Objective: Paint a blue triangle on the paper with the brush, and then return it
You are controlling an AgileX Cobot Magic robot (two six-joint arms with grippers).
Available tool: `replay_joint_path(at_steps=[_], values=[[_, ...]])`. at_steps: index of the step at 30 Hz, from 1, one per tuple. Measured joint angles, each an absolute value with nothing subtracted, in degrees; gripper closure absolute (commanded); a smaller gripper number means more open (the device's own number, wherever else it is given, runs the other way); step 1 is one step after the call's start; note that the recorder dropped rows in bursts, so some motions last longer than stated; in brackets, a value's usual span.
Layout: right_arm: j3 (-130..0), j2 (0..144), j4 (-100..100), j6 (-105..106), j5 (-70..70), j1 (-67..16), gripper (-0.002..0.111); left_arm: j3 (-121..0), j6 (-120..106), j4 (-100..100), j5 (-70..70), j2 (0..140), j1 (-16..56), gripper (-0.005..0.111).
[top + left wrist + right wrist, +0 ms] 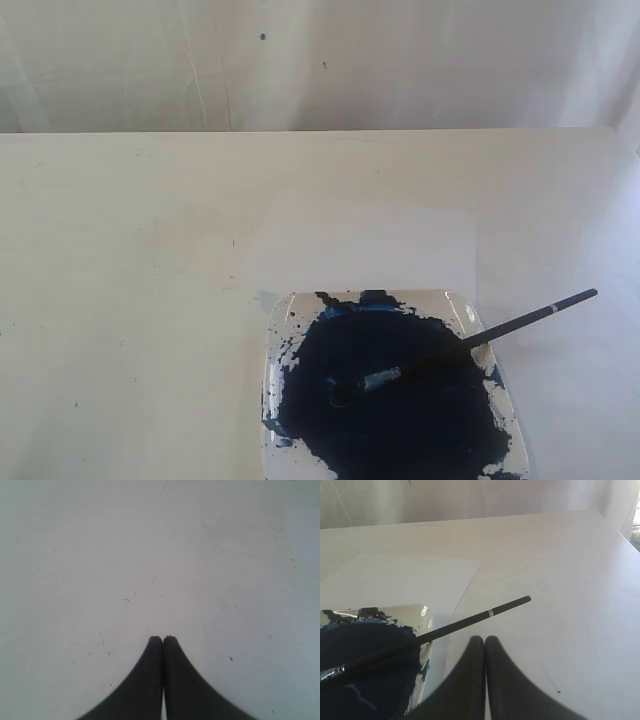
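Observation:
The brush (470,340) lies across the clear paint tray (464,311), its tip in the dark blue paint pool (400,400) and its black handle sticking out past the tray's right rim. It shows again in the right wrist view, brush (470,621), just beyond my right gripper (485,639), which is shut and holds nothing. The white paper (360,245) lies behind the tray and is blank; no blue triangle shows on it. My left gripper (163,639) is shut over bare tabletop. Neither gripper appears in the exterior view.
The cream table (120,300) stretches to a back edge under a white backdrop (300,60). The paper (405,580) lies past the tray (422,617) in the right wrist view.

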State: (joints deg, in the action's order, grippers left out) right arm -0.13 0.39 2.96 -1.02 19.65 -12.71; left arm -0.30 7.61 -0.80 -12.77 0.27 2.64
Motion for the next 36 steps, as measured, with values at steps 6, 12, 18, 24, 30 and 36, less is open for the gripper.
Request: replay_joint_path(at_steps=[6,12,18,24,30,36], values=[[-0.13,0.39,2.96,-1.02,19.65,-12.71,0.108,-0.30,7.61,-0.80,-12.77,0.27,2.64,0.107],[-0.13,0.39,2.96,-1.02,19.65,-12.71,0.108,-0.30,7.61,-0.88,-12.77,0.27,2.64,0.107],[-0.13,0.39,2.96,-1.02,19.65,-12.71,0.108,-0.30,7.61,-0.88,-12.77,0.27,2.64,0.107],[-0.13,0.39,2.50,-0.50,19.65,-12.71,0.108,-0.30,7.61,-0.88,-12.77,0.27,2.64,0.107],[-0.13,0.39,1.06,0.57,14.36,-12.71,0.108,-0.30,7.61,-0.88,-12.77,0.27,2.64,0.107],[-0.13,0.39,1.06,0.57,0.41,-12.71,0.108,-0.30,7.61,-0.88,-12.77,0.27,2.64,0.107]])
